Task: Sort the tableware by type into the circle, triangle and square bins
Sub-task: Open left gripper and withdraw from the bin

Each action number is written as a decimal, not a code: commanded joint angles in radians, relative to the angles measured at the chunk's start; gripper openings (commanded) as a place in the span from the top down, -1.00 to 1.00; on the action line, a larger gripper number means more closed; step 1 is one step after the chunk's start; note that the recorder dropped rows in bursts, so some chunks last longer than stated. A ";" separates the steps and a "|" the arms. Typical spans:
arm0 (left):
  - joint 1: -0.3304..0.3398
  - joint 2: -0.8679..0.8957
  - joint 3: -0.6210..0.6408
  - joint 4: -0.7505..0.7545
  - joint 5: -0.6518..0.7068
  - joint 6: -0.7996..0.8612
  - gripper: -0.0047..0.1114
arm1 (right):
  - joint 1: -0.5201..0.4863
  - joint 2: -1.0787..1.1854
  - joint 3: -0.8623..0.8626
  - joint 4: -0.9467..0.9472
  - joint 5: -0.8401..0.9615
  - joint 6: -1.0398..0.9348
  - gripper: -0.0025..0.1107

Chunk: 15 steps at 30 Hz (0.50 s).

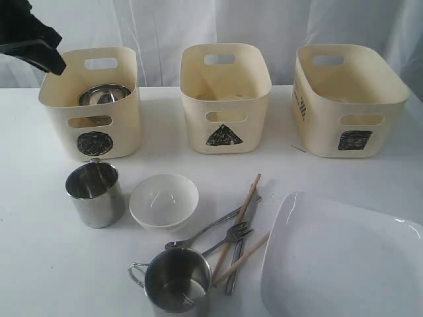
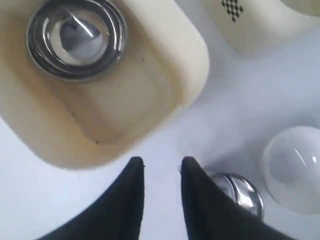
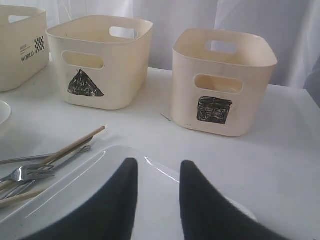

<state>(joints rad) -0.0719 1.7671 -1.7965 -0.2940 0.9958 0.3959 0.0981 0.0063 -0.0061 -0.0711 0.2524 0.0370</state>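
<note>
I log left gripper [image 2: 160, 165] gaping, empty, above back-left-corner circle bin [image 2: 192, 57] where steel bowl [image 2: 75, 37] sits sorted by type; right gripper [image 3: 157, 167], likewise gaping, hangs over front-right plate [image 1: 337, 257].

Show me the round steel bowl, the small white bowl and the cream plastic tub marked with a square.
round steel bowl [image 2: 75, 37]: left wrist view, its inner bottom.
small white bowl [image 1: 163, 201]: exterior view, its inner hollow.
cream plastic tub marked with a square [image 3: 214, 110]: right wrist view, its front mark.
</note>
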 commanded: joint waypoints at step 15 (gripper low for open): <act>0.000 -0.353 0.716 -0.133 -0.276 -0.033 0.34 | -0.009 -0.006 0.006 -0.004 -0.008 0.005 0.45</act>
<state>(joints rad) -0.0719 1.4077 -1.1355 -0.3780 0.7862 0.3685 0.0981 0.0063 -0.0061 -0.0711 0.2524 0.0391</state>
